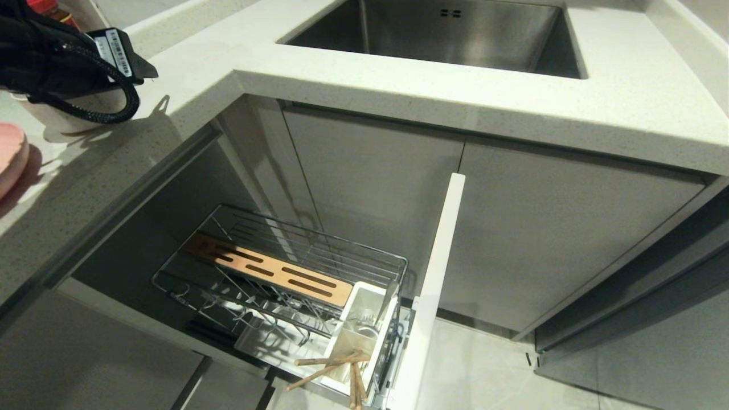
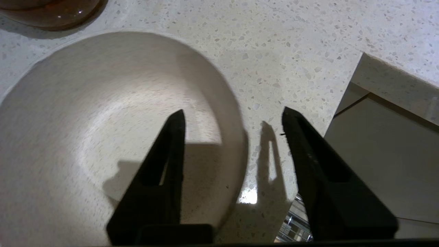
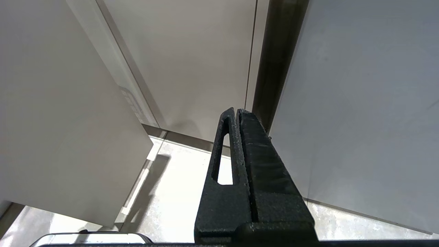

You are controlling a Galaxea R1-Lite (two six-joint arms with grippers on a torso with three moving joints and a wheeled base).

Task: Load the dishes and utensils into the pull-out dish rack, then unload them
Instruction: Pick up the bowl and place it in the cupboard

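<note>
The off-white bowl (image 2: 85, 120) stands on the speckled counter (image 2: 291, 51), mostly hidden under my left arm in the head view (image 1: 57, 117). My left gripper (image 2: 233, 116) is open and straddles the bowl's rim. One finger (image 2: 171, 147) is inside the bowl, the other (image 2: 308, 154) outside over the counter. The pink plate (image 1: 11, 156) lies at the counter's far left edge. Below, the pull-out dish rack (image 1: 273, 267) stands drawn out. Wooden chopsticks (image 1: 336, 367) lean in its white utensil holder (image 1: 364, 319). My right gripper (image 3: 236, 110) is shut and empty, low beside cabinet fronts.
The steel sink (image 1: 444, 34) is set into the counter at the back. The rack's white cabinet front (image 1: 433, 285) juts out toward me. A brownish round object (image 2: 51, 13) sits on the counter just beyond the bowl. The counter edge drops off beside the outer finger.
</note>
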